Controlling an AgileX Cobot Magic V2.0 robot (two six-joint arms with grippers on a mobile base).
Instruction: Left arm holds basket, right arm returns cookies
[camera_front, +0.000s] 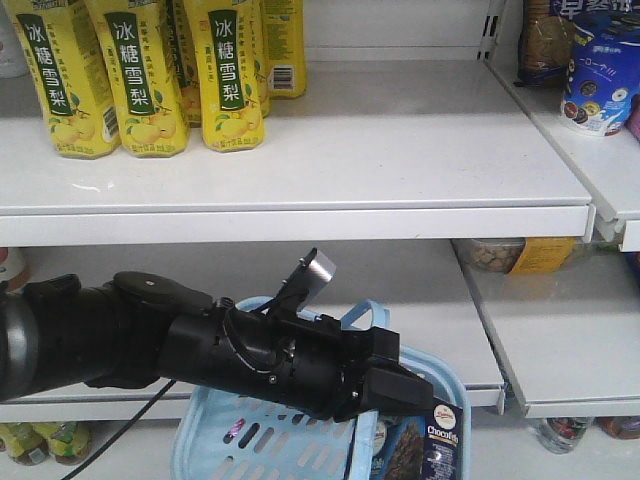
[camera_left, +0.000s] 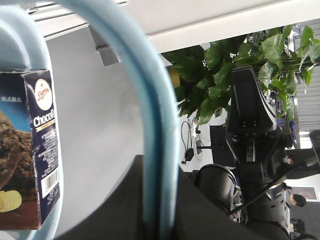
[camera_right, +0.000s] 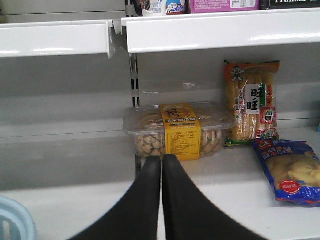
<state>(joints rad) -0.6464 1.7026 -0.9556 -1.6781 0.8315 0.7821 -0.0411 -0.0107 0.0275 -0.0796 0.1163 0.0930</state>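
The light blue basket (camera_front: 215, 435) hangs in front of the lower shelf. Its hoop handle (camera_left: 152, 125) runs between the black fingers of my left gripper (camera_left: 159, 167), which is shut on it. In the front view the left arm (camera_front: 200, 345) reaches in from the left to the handle (camera_front: 366, 312). The navy cookies carton (camera_front: 441, 442) stands upright in the basket's right end, also visible in the left wrist view (camera_left: 37, 150). My right gripper (camera_right: 161, 161) is shut with nothing in it, hovering low before a shelf, apart from the basket rim (camera_right: 15, 220). The right arm (camera_left: 250, 117) shows beyond the handle.
Yellow pear-drink bottles (camera_front: 140, 70) line the upper shelf, and a round blue-white tub (camera_front: 600, 75) sits on the right shelf. Ahead of the right gripper stand a clear biscuit box (camera_right: 180, 130), an upright snack bag (camera_right: 251, 102) and a blue crisp bag (camera_right: 290, 171). Shelf edges (camera_front: 300, 222) jut forward.
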